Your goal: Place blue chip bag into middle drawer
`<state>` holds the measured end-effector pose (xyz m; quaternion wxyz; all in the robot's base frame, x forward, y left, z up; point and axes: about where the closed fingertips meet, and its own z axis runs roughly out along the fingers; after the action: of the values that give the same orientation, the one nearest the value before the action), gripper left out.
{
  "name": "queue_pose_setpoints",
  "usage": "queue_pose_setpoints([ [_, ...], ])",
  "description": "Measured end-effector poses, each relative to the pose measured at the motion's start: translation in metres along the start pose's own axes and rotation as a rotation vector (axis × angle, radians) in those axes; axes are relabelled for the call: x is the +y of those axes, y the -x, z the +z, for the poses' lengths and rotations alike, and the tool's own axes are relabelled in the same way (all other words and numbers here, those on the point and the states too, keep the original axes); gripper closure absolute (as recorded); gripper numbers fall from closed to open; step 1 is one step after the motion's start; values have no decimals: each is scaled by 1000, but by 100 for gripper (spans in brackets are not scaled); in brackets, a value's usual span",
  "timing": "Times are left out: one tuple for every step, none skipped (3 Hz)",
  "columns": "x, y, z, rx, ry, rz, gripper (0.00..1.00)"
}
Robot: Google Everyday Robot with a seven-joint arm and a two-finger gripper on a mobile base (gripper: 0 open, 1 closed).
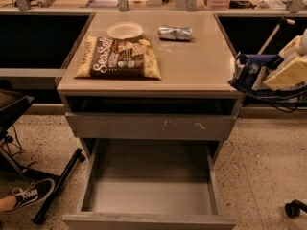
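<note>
The blue chip bag (249, 72), small, crumpled, dark blue with pale patches, hangs in the air just past the right edge of the counter top. My gripper (266, 77), with cream-coloured fingers (287, 74), comes in from the right edge of the view and is shut on the bag. The middle drawer (148, 195) is pulled out wide open at the bottom of the cabinet, its flat grey floor bare, down and to the left of the bag. Part of my arm is cut off by the right edge of the view.
On the counter (192, 66) lie a large brown-yellow "Sea Salt" bag (119, 57), a white plate (124, 30) and a small silver foil packet (175, 32). A closed drawer front with pale scratches (151, 126) sits above the open drawer. A person's shoe (29, 194) and a black stand leg (57, 186) are at lower left.
</note>
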<state>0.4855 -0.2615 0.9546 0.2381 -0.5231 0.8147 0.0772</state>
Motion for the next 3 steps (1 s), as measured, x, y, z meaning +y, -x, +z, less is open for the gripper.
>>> queue_pose_setpoints([
  [26, -4, 9, -20, -76, 33, 100],
  [67, -43, 31, 0, -72, 123, 100],
  [88, -66, 54, 39, -16, 151, 100],
])
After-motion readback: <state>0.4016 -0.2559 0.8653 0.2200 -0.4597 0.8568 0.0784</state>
